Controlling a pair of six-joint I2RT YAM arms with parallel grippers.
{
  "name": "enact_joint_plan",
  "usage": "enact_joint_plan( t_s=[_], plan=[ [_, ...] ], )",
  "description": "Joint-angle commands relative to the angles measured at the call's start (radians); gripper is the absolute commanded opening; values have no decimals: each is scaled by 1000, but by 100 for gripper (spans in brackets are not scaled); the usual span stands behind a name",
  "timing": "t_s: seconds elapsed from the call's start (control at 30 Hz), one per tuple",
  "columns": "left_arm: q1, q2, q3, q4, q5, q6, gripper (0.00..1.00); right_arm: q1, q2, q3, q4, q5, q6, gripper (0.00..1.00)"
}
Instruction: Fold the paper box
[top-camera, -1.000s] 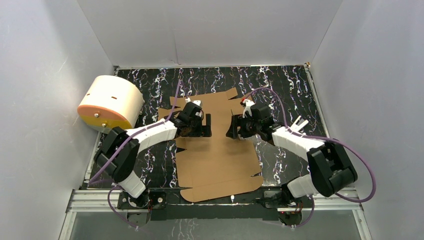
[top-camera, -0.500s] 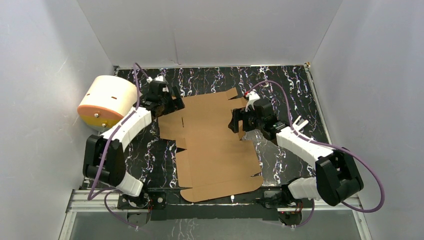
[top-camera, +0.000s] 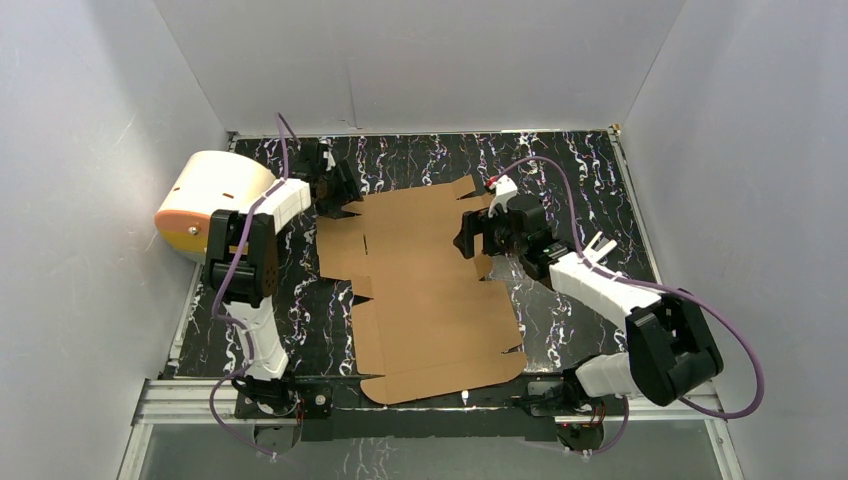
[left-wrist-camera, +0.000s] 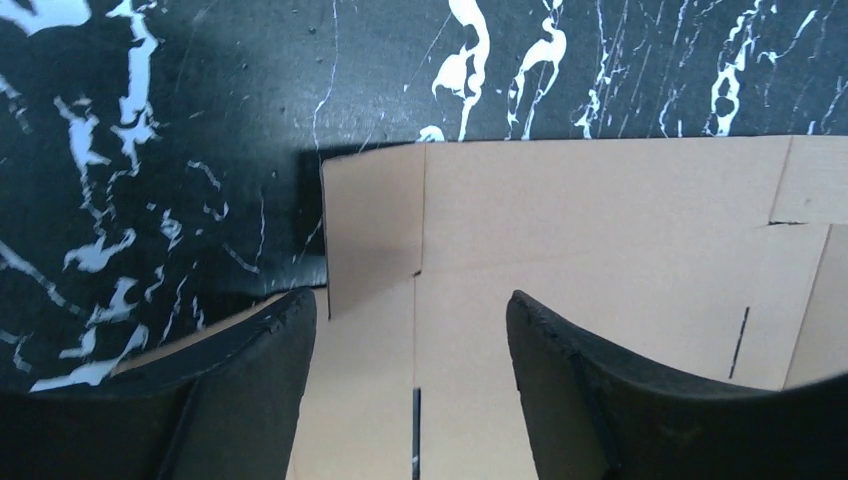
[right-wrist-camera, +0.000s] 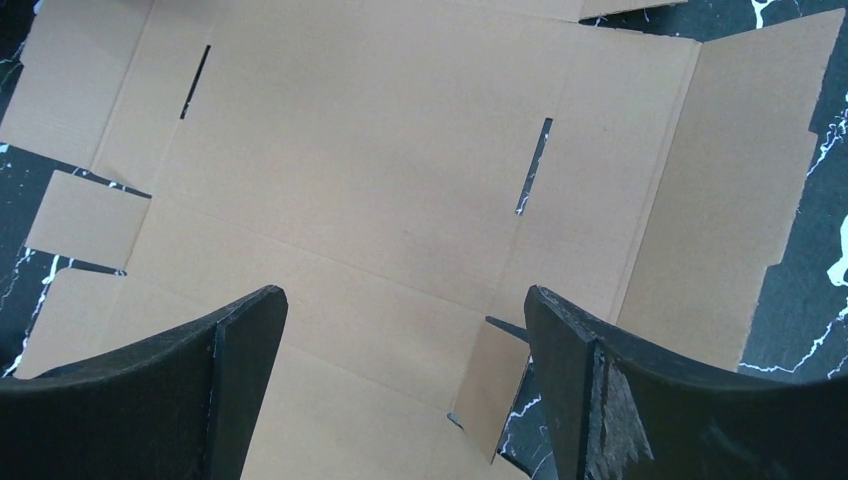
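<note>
The paper box (top-camera: 425, 290) is a flat brown die-cut cardboard sheet with flaps and slots, lying unfolded on the black marbled table. My left gripper (top-camera: 345, 197) is open and empty at the sheet's far left corner; in the left wrist view its fingers straddle a corner flap (left-wrist-camera: 372, 225) and a slot. My right gripper (top-camera: 470, 240) is open and empty over the sheet's right edge; the right wrist view shows the sheet (right-wrist-camera: 400, 170) below, with a small side flap (right-wrist-camera: 495, 385) between its fingers.
A cream-white cylinder with an orange face (top-camera: 215, 200) lies at the far left, close behind my left arm. Grey walls enclose the table on three sides. A metal rail (top-camera: 430, 395) runs along the near edge under the sheet's front flap.
My left arm has swung from the sheet's middle out to its far left corner. My right gripper has shifted slightly farther back. The sheet lies as before.
</note>
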Motion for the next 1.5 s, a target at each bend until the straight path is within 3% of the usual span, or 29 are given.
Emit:
enact_joint_plan(
  t_s=[0.0,0.23,0.4,0.57,0.83,1.17,1.47],
  plan=[
    [19,39,64,-5,49,33,66,0,42,14,103,4,-31,98],
    [30,126,131,6,82,62,58,-2,134,54,153,-44,-41,98],
    [30,149,157,17,143,101,37,-2,201,118,159,-105,-68,98],
    [30,89,85,100,191,136,13,-3,243,212,101,-121,-132,98],
    [15,-77,-66,245,268,190,9,-11,315,452,-134,-233,-374,98],
    [-49,-248,-202,375,272,279,8,-45,384,647,-236,-323,-667,98],
    [-119,-358,-293,460,275,358,8,-109,538,904,-489,-435,-886,98]
  ],
)
